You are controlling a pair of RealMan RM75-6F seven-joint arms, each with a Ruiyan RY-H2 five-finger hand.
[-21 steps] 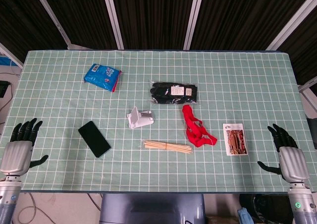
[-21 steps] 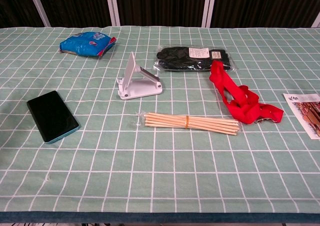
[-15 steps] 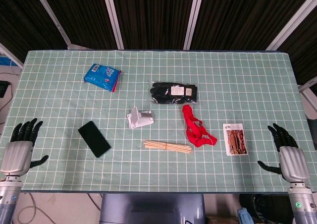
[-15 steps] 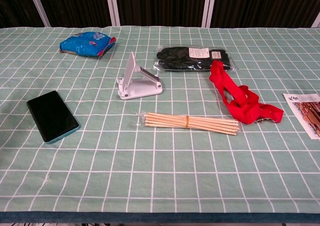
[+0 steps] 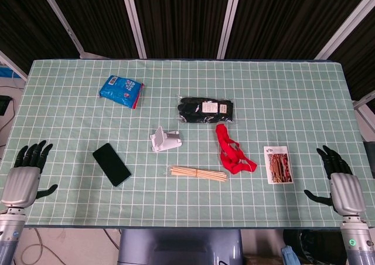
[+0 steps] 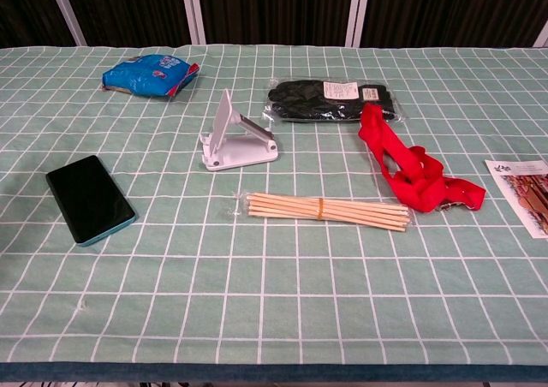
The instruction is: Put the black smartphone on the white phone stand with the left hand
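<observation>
Left hand [image 5: 22, 174]: at the near left corner of the counter [image 5: 293, 101], fingers spread apart, holding nothing; seen in the head view only.
Right hand [image 5: 340, 183]: at the near right corner, fingers likewise spread and empty; head view only.
Black smartphone [image 5: 111, 164]: flat on the green checked cloth, screen up, right of the left hand and well apart from it; the chest view [image 6: 89, 199] shows a light blue edge along its near side.
White phone stand [image 5: 164, 141]: past the smartphone toward the centre, nothing on it; the chest view [image 6: 235, 137] shows its back plate tilted up from a flat base.
Wooden sticks [image 6: 325, 211]: bundled in clear wrap, just in front of the stand.
Red strap [image 6: 411, 166]: crumpled, right of the sticks.
Black gloves [image 5: 205, 110]: packaged, behind the strap's upper end.
Blue packet [image 5: 121, 91]: far left area.
Printed card [image 5: 278, 165]: near right; cut off by the frame edge in the chest view.
</observation>
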